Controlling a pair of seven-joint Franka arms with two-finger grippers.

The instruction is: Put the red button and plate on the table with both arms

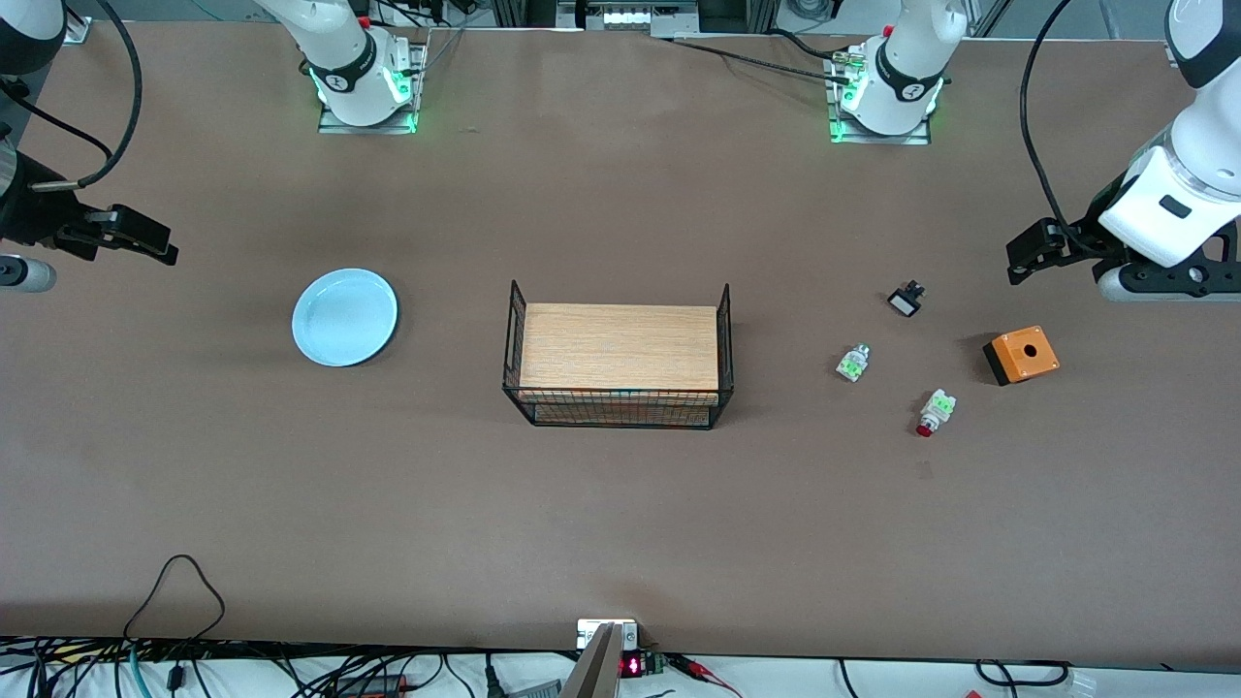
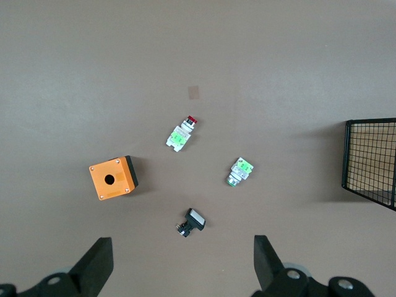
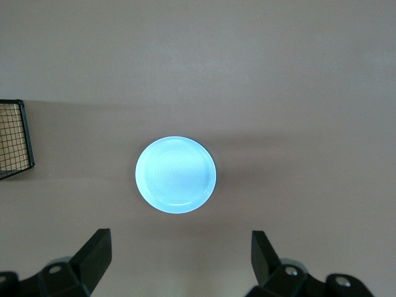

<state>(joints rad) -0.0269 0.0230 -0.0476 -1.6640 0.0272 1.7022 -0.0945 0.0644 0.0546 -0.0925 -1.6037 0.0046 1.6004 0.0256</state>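
Nothing looks started: the plate (image 1: pixel 344 317) lies toward the right arm's end of the bench (image 1: pixel 620 523), the red button (image 1: pixel 934 411) toward the left's; the left tool (image 2: pixel 184 263) and right tool (image 3: pixel 181 258) hover wide, empty.

You have the wire basket (image 1: pixel 618 361) at the middle of the table (image 1: pixel 620 523). The plate (image 1: pixel 344 317) lies flat toward the right arm's end, well apart from the basket. Toward the left arm's end you find four small things spread apart: the red button (image 1: pixel 935 411) nearest the front camera, the capless button part (image 1: pixel 852 363) between it and the basket, the box (image 1: pixel 1021 355) nearer the table's end, and the small switch part (image 1: pixel 906 299) farthest from the camera.
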